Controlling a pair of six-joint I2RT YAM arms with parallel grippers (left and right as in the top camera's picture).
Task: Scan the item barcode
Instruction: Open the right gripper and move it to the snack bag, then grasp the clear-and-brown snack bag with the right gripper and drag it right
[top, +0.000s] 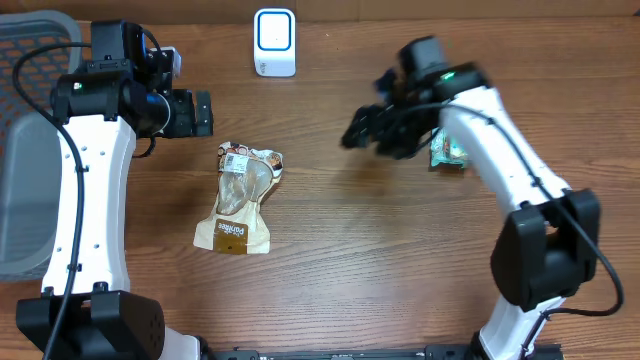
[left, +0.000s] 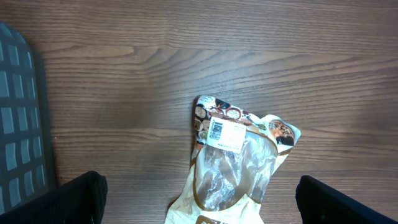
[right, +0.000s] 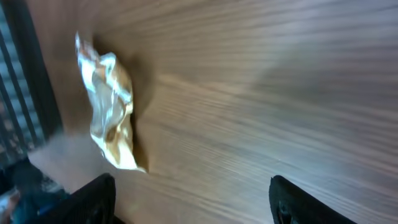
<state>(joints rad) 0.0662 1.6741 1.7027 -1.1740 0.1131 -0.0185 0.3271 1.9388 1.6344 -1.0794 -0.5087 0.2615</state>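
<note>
Hovering released just beside the snack bag (top: 240, 195) lying label-up on the surface (top: 350, 260), the left end effector (top: 207, 113) is staying still, while the right end effector is moving partly open, seemingly preparing the pickup, needing next to descend and clench.

grippers: 2, my left gripper (top: 204, 113) plus my right gripper (top: 360, 128) | tan snack pouch (top: 240, 198): 1, just ahead of my left gripper | small green packet (top: 447, 152): 1, near my right gripper, partly hidden | white scanner (top: 274, 42): 1 | grey basket (top: 25, 150): 1, outboard of my left gripper
</note>
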